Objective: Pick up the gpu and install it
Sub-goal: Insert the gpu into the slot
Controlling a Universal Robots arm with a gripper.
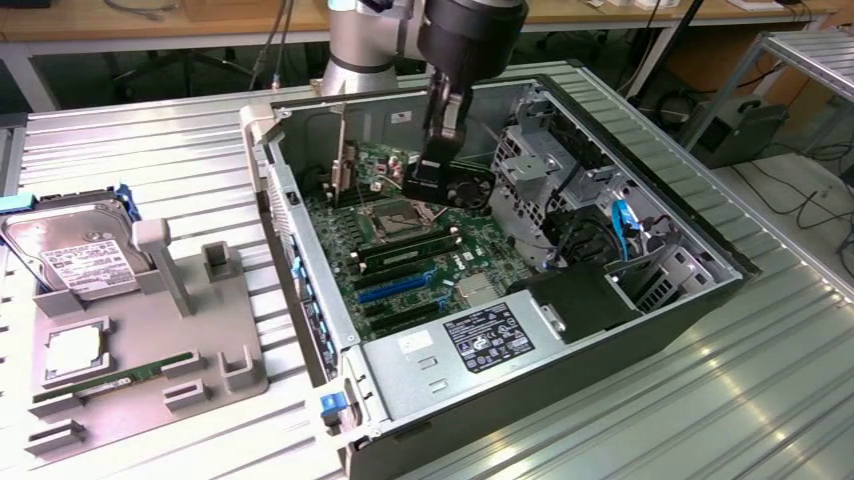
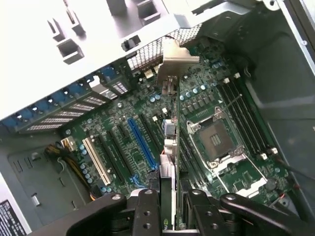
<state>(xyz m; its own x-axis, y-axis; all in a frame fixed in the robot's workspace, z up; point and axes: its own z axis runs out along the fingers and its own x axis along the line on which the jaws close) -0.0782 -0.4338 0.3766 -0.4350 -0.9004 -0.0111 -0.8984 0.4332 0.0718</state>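
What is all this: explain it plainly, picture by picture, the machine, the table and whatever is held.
The machine is a robot arm ending in a gripper, a two-fingered clamp. One picture comes from a camera standing off the arm; the other from a camera on its wrist. On the ribbed metal table stand an open computer case and, at the exterior view's left, a grey tray holding a hard drive and a memory stick. The gripper reaches into the case and clamps the gpu, a thin card seen edge-on, over the motherboard.

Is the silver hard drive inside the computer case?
No, the hard drive rests on the grey fixture outside the computer case, at the exterior view's left.
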